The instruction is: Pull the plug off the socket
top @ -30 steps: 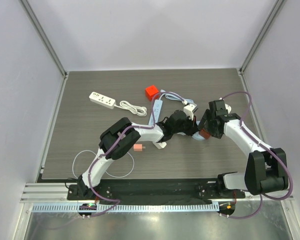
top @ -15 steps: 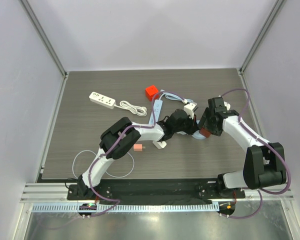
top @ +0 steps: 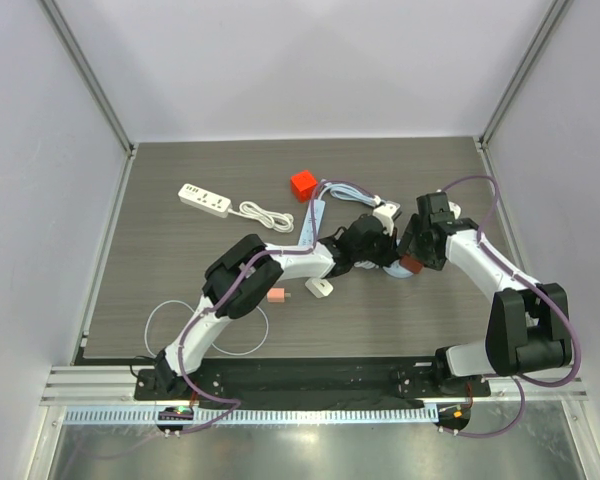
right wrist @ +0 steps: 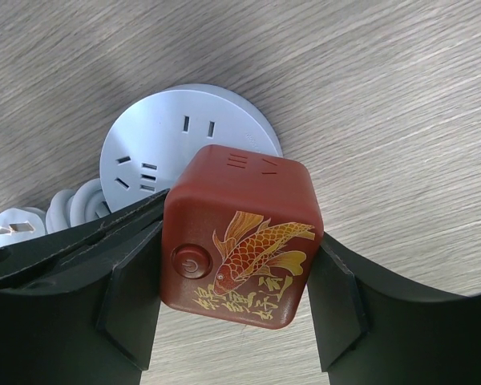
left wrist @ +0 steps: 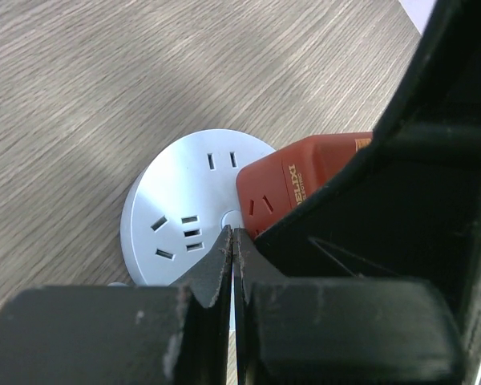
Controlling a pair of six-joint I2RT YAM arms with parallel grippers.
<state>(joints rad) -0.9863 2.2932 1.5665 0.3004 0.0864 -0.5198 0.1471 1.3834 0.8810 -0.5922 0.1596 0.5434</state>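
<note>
A dark red cube plug with a gold koi on it sits in a round white socket on the wood-grain table. My right gripper is shut on the plug, one finger pressed on each side. In the left wrist view my left gripper is shut, its tips resting on the socket right beside the plug. From above, both grippers meet at centre right, where the plug shows between them and the socket is mostly hidden.
A white power strip with its cord lies at the back left. A bright red cube, a pale blue strip and a white adapter lie behind the arms. A small pink piece and a white plug lie nearer.
My right gripper's fingers have closed in onto the sides of the plug. The left gripper has stayed shut and shifted slightly to the right.
</note>
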